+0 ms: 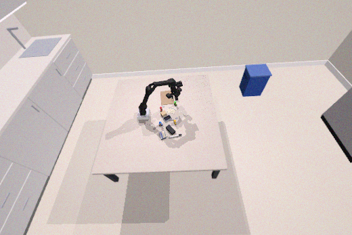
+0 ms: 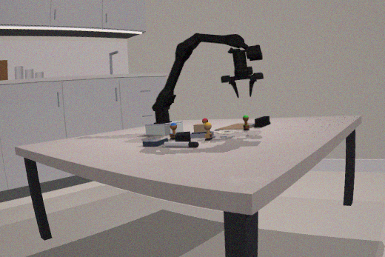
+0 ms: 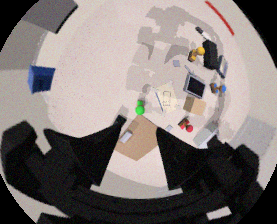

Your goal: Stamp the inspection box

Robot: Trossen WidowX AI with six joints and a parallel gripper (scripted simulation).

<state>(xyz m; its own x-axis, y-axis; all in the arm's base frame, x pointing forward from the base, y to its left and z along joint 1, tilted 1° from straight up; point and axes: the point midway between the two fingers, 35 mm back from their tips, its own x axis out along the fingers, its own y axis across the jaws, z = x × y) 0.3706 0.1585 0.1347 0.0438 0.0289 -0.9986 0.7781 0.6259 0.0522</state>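
Green-topped stamp [image 1: 175, 103] [image 2: 246, 123] [image 3: 140, 109], upright beside the brown board [image 1: 164, 101] [image 2: 232, 127] [image 3: 145, 142]; card [image 1: 172, 110] [image 3: 167, 99] near the board; gripper [image 1: 177, 98] [image 2: 244, 96] [image 3: 138, 127] above the board's vicinity, fingers parted about midway, grasping nothing.

Beside the tan board [image 1: 166, 97] [image 3: 137, 142] stands a stamp [image 2: 246, 122] [image 3: 140, 108] with a bright green knob and a brown body. Nearer the board than the yellow-knobbed stamp [image 2: 208, 130] [image 3: 196, 54] is a stamp with a red knob [image 2: 205, 120] [image 3: 189, 128]; farther from the board than the red knob is a stamp with a blue knob [image 2: 173, 130] [image 3: 218, 88]. Between the board and the ink pad [image 1: 167, 118] [image 3: 194, 86], black inside a grey-blue rim, lies a cream card [image 3: 166, 99] with dark printed lines. Well apart from the board, the marker [image 1: 174, 136] [image 2: 181, 144] is white with a black end. The counter [image 1: 135, 154] [image 2: 207, 168] under the board is pale pinkish beige, with dark speckles toward one corner.
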